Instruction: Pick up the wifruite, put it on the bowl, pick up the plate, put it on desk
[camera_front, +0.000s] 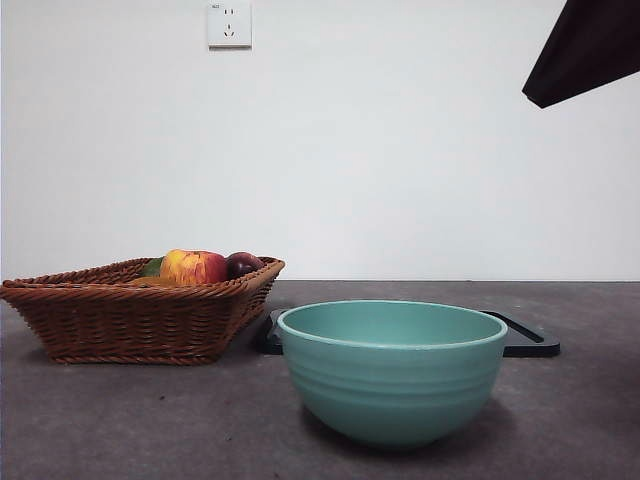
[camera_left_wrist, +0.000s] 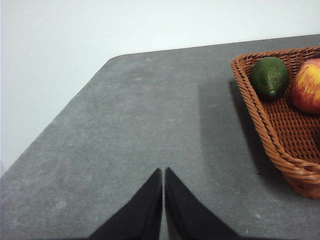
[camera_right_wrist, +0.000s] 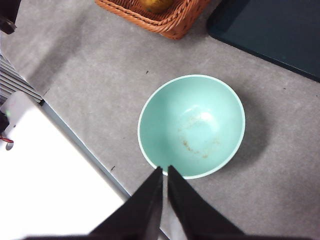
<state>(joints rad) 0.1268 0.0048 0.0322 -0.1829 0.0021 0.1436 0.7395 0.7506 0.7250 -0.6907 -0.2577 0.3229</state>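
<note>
One grey table (camera_front: 120, 420) carries everything, and each view gives a different share of it. Level across it, the front view shows one woven basket (camera_front: 130, 320) at the left, one mint-green bowl (camera_front: 392, 370) standing near and large at the middle, and one flat dark tray (camera_front: 525, 340) lying behind the bowl, its edges showing on both sides. Only the right wrist view looks down into the bowl (camera_right_wrist: 192, 125): it holds no fruit, only faint brownish marks on its bottom. That view also shows a corner of the basket (camera_right_wrist: 170, 22) and the dark tray (camera_right_wrist: 280, 35), each apart from the bowl. Four fruits can be counted in the basket across the views: one red-yellow apple (camera_front: 193, 267), one dark purple round fruit (camera_front: 243, 264) just beside it, one yellowish-brown fruit, and one green fruit (camera_left_wrist: 270, 76), which the left wrist view shows plainly beside the apple (camera_left_wrist: 307, 85), while the front view shows only a sliver of it. The yellowish-brown fruit (camera_right_wrist: 156, 5) lies cut off at the edge of the right wrist view; whether it is the kiwifruit cannot be told. Two tools are seen: the left tool (camera_left_wrist: 163, 175) over bare table beside the basket (camera_left_wrist: 280, 135), jaws together, and the right tool (camera_right_wrist: 164, 172) above the bowl's near rim, jaws likewise together and empty. One wall socket (camera_front: 229, 24) sits high on the white wall.
</note>
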